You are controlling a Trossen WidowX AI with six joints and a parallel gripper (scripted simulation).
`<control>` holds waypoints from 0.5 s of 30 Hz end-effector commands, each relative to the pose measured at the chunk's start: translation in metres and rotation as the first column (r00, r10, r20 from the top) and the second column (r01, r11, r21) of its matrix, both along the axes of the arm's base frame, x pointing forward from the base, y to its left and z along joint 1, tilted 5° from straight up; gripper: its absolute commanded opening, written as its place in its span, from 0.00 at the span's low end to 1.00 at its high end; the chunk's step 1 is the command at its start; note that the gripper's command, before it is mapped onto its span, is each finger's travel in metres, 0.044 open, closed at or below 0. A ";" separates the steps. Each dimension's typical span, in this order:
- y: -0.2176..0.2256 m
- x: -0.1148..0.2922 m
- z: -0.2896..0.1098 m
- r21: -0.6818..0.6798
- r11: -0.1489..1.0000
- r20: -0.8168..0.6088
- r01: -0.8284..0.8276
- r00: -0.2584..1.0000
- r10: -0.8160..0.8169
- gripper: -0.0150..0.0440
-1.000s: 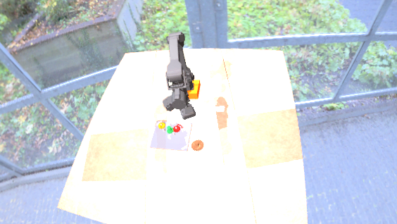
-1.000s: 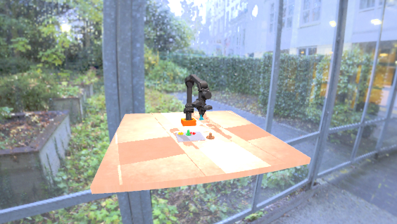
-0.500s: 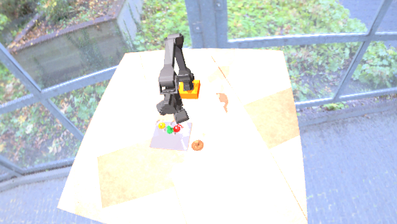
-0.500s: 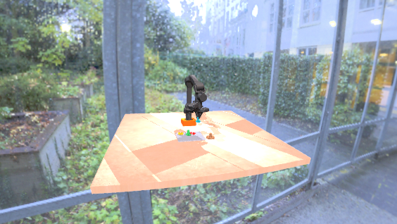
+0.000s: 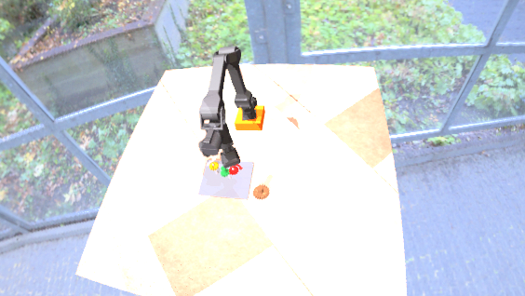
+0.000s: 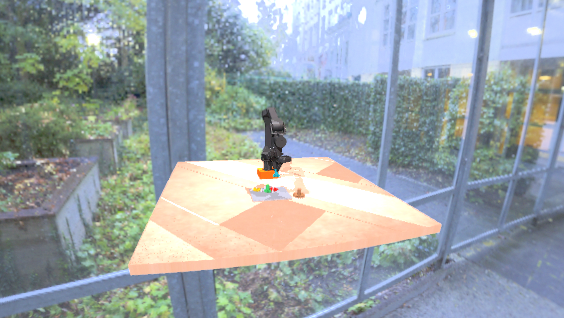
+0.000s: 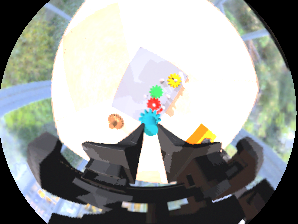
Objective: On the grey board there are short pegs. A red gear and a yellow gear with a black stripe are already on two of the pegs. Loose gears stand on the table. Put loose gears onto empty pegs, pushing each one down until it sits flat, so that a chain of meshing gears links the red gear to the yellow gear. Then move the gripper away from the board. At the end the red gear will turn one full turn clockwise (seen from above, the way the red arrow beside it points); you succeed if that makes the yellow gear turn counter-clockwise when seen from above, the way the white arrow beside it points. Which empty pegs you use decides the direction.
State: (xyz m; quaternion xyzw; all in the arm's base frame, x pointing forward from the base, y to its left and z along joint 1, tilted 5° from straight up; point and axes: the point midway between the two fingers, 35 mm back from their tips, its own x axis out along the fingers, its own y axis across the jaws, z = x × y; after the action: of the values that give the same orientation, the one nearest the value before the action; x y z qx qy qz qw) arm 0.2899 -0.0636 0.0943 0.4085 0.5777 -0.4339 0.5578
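My gripper is shut on the cyan gear and holds it in the air, behind the board in the exterior view; the top view hides that gear behind the gripper. The grey board carries the red gear and the yellow gear. A green gear is between them, beside the red one. A gap shows between green and yellow, with small pale pegs. Whether green is flat is too small to tell.
A brown gear stands on the table just off the board's right side in the top view. The orange block at the arm's base is behind the board. The arm reaches over the board's back edge.
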 end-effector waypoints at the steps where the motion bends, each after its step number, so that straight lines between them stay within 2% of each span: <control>1: -0.010 0.000 -0.005 -0.003 1.000 -0.005 0.005 1.000 -0.005 0.25; 15: -0.043 -0.002 -0.018 -0.006 1.000 -0.007 0.003 1.000 -0.003 0.25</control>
State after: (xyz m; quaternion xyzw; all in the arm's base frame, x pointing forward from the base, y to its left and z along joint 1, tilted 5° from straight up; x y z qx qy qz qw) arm 0.2894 -0.0972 0.0810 0.4094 0.5761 -0.4366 0.5567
